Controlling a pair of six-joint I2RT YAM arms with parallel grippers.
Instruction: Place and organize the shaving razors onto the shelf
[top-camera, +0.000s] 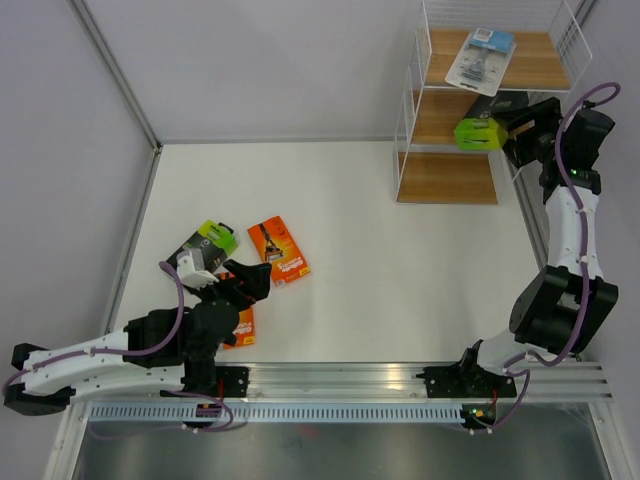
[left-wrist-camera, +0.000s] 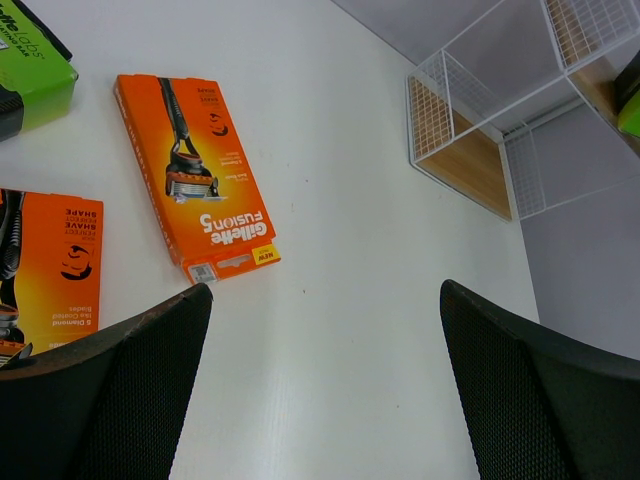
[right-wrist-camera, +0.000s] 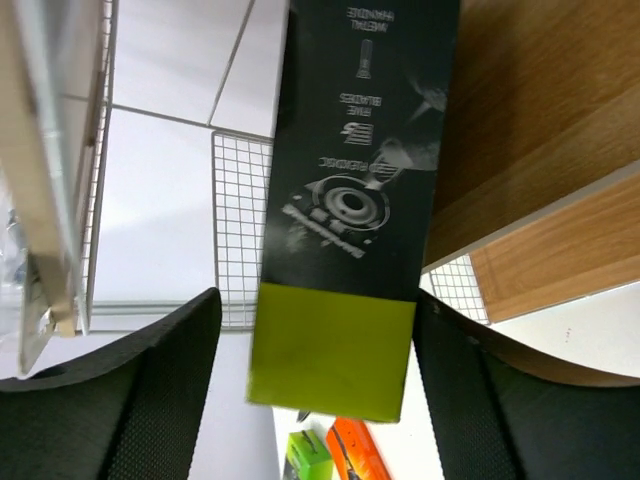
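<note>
**A black box with a lime-green end let go at the shelf's middle tier**

The black box (right-wrist-camera: 350, 180) is being let go by the right pincer (top-camera: 507, 132), its lime end jutting past the front of the shelf (top-camera: 447, 178) and its dark end over the wooden board. It is judged light and stiff, a smooth printed carton that could slide if only lightly pinched, so a hold on the long flat sides is favoured. The clear blister (top-camera: 481, 60) lies on the top tier. The left pincer (left-wrist-camera: 325, 290) is spread wide and empty above the surface (top-camera: 400, 270), near two orange cards (left-wrist-camera: 200, 175) (left-wrist-camera: 50, 260) and the second black box (top-camera: 205, 242). The cards lie flat and thin, and are best taken by an edge.
</note>
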